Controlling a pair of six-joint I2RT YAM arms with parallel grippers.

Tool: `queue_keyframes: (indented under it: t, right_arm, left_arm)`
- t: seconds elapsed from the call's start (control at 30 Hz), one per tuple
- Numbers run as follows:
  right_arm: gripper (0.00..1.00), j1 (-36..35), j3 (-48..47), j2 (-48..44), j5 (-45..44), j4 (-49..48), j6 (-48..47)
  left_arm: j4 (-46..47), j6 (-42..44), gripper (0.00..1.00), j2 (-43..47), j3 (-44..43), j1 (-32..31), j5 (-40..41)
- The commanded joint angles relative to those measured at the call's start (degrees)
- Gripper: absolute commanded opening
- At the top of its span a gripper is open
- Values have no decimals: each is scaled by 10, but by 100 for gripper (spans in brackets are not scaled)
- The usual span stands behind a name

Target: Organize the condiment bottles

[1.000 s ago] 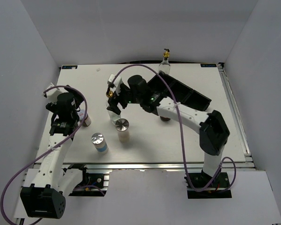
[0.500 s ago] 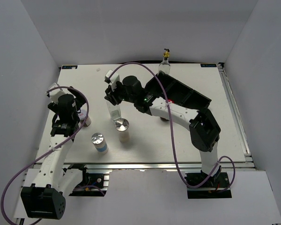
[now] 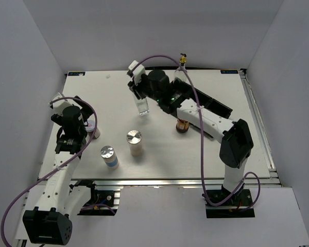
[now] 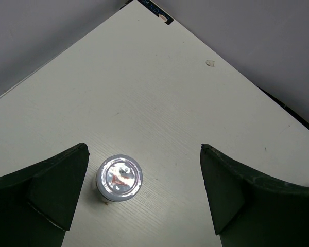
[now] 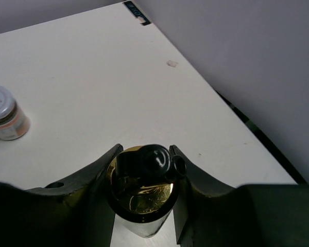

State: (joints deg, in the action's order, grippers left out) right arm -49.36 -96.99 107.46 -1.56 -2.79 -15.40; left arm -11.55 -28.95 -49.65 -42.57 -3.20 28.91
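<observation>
My right gripper (image 3: 141, 91) is shut on the neck of a tall clear glass bottle (image 3: 142, 105), which hangs upright over the table's back middle. Its gold pourer (image 5: 144, 191) sits clamped between the dark fingers (image 5: 90, 180). A second glass bottle (image 3: 183, 65) stands at the back edge. The red-lidded brown jar (image 3: 183, 125) stands beside the right forearm. Two silver-capped shakers (image 3: 134, 139) (image 3: 108, 153) stand near the front. My left gripper (image 4: 144, 198) hovers open above the small white-lidded jar (image 4: 119, 177), which lies close to its left finger.
The black compartment tray (image 3: 211, 105) lies at the back right, partly under the right arm. The white-lidded jar (image 5: 5, 119) also shows at the left of the right wrist view. Grey walls enclose the table on three sides.
The right gripper shut on the glass bottle beside the shaker, then carried it up and toward the back right. The left arm shifted slightly and stays open over the small jar.
</observation>
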Motion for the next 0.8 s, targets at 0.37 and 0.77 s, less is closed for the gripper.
queue_keyframes:
  t: [0.37,0.77]
  right_arm:
    - [0,182,-91,-46,89,-8,-18]
    - [0,251,-60,-19,109,-56,43]
  left_arm:
    - [0,0,98,-17,-8,2,22]
    - [7,-1,98,-41,-16,1,18]
